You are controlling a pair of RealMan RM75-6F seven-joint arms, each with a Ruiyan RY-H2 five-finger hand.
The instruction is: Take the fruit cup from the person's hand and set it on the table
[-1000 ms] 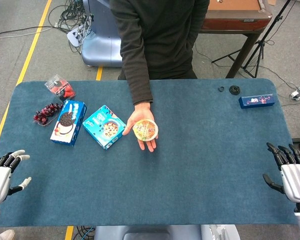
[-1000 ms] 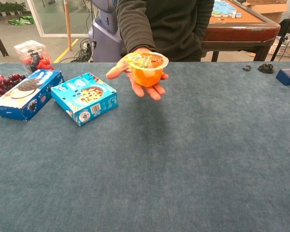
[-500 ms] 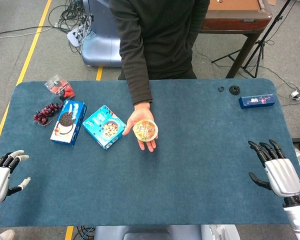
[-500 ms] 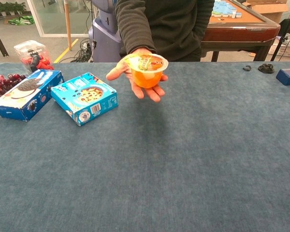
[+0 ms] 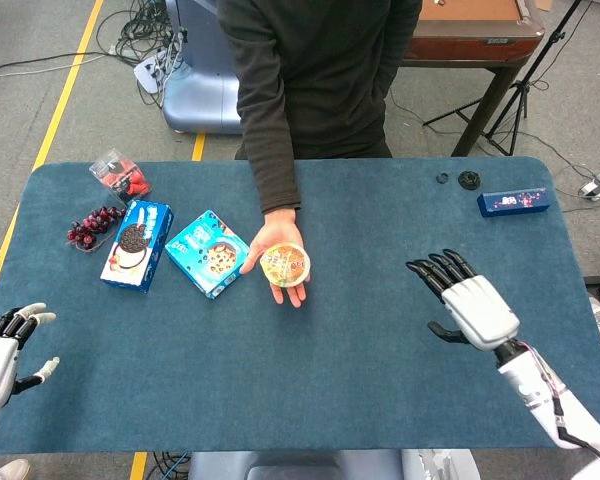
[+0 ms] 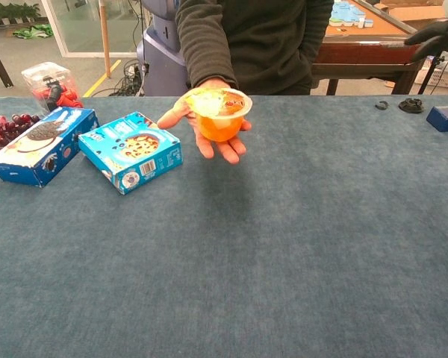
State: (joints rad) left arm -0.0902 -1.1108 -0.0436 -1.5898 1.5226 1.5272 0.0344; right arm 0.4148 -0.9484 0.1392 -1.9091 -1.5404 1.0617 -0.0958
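Observation:
An orange fruit cup point(image 5: 285, 265) point(image 6: 219, 114) with a printed foil lid rests on the person's open palm point(image 5: 271, 248) point(image 6: 206, 139), held above the blue table near its middle. My right hand point(image 5: 466, 299) point(image 6: 436, 34) hovers over the table to the right of the cup, fingers spread and empty, well apart from it. In the chest view only its dark fingertips show at the top right edge. My left hand point(image 5: 4, 344) stays at the table's near left corner, fingers apart, holding nothing.
An Oreo box point(image 5: 137, 243) point(image 6: 39, 145) and a blue cookie box point(image 5: 209, 253) point(image 6: 131, 151) lie left of the cup. Red fruit point(image 5: 93, 225) and a clear packet point(image 5: 119, 175) sit further left. A small blue box point(image 5: 513, 201) and black caps point(image 5: 468, 180) lie at the far right.
My right hand has moved left from the table's right edge toward the cup. The person's palm with the cup shifted slightly left. My left hand has barely moved.

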